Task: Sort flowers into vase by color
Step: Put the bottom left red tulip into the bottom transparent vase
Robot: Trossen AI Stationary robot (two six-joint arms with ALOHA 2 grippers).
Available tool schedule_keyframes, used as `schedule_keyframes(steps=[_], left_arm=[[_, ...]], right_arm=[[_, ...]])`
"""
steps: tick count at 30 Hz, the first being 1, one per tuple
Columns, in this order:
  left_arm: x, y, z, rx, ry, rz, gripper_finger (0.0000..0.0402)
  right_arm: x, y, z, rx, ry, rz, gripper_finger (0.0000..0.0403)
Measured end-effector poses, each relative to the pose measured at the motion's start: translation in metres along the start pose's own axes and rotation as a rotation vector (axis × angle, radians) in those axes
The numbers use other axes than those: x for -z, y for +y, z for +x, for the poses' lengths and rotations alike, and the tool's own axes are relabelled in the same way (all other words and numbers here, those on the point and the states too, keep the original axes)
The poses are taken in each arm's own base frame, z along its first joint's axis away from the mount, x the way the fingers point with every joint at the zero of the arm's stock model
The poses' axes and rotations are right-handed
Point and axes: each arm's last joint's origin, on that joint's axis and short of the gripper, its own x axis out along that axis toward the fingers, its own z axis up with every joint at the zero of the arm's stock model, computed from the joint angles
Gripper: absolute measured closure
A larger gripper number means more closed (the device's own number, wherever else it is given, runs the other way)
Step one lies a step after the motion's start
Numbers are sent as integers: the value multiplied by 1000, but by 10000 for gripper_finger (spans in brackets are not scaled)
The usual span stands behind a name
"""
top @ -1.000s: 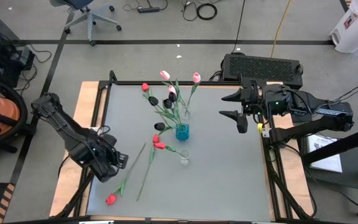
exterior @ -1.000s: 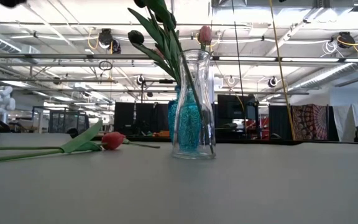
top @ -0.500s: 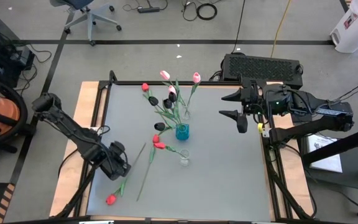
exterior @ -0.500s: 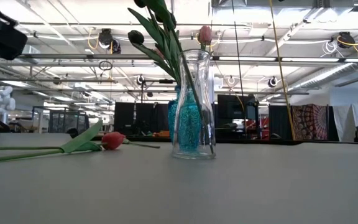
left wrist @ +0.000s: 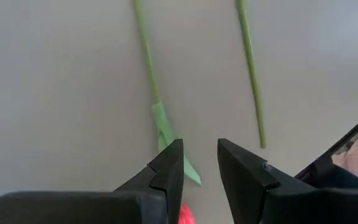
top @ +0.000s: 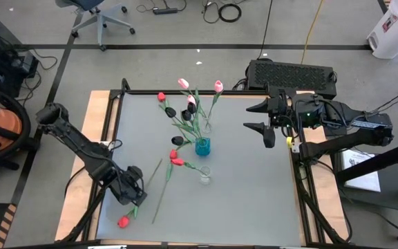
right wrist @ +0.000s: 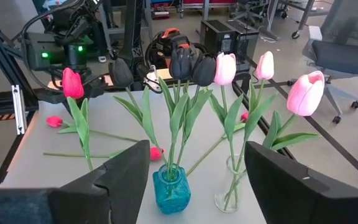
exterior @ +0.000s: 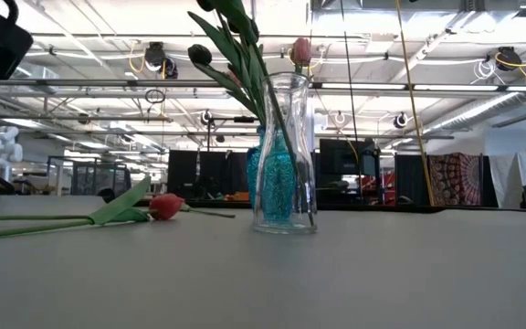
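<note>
Right beneath my left pincer (top: 134, 200) lies a loose red tulip (top: 124, 221), its green stem (left wrist: 146, 59) running out ahead of my fingers (left wrist: 166, 171) and its red head just showing between them. I've swung down and across over the last second, to a spot over this flower's leaf (left wrist: 169, 140), so I'm lining up for a pick. My jaws stand a little apart with nothing between them yet. A second stem (left wrist: 250, 71) lies just beside, off to one side of my fingers, so I'd say I need to close on the right one. Farther ahead of me, the blue vase (top: 202, 146) holds black tulips (right wrist: 185, 62), the clear vase (right wrist: 232, 193) holds pink ones (right wrist: 306, 93), and another red tulip (exterior: 165, 206) lies flat near them. My right pincer (top: 262, 119) waits at the far side, jaws wide and empty, unmoved.
</note>
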Motion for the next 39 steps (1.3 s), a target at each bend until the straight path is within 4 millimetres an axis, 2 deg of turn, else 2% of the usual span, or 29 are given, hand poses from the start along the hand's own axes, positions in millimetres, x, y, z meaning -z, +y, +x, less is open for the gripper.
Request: schedule_keyframes(steps=[8, 18, 39], left_arm=[[5, 1, 0, -6, 23, -103, 297], [15, 0, 0, 9, 58, -149, 297], [16, -3, -1, 29, 78, -269, 297]], right_arm=[[0, 0, 0, 0, 0, 0, 149], [0, 0, 0, 0, 0, 0, 149], [0, 0, 0, 0, 0, 0, 149]])
